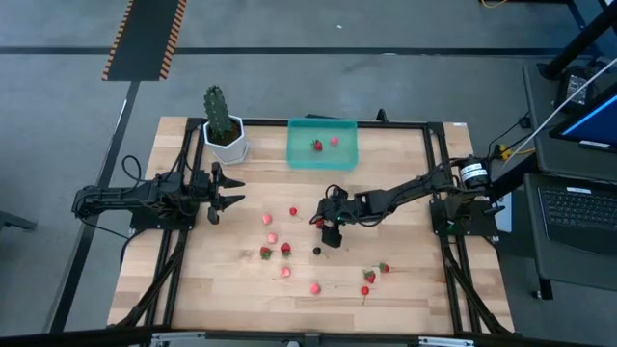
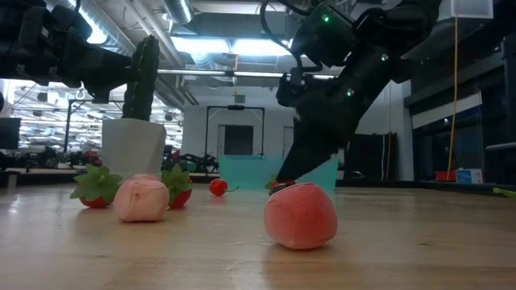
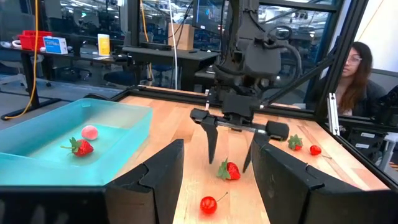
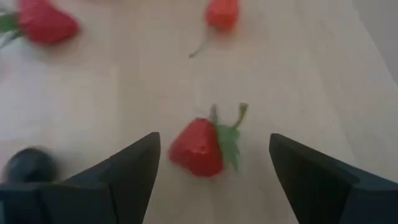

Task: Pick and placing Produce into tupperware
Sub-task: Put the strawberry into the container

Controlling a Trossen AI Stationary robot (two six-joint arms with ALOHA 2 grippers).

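The right tool (image 1: 324, 225) hangs low over the middle of the bench (image 1: 405, 299) with its fingers spread wide on either side of a red strawberry (image 4: 200, 147), not touching it. The teal tupperware (image 1: 323, 154) at the far edge holds one strawberry (image 1: 316, 146) and one pink piece (image 1: 335, 141), while other pieces lie scattered on the wood. The left tool (image 1: 231, 189), spread and empty, waits near the cactus pot (image 1: 226, 145).

Right pincer (image 1: 326, 227) low, fingers spread
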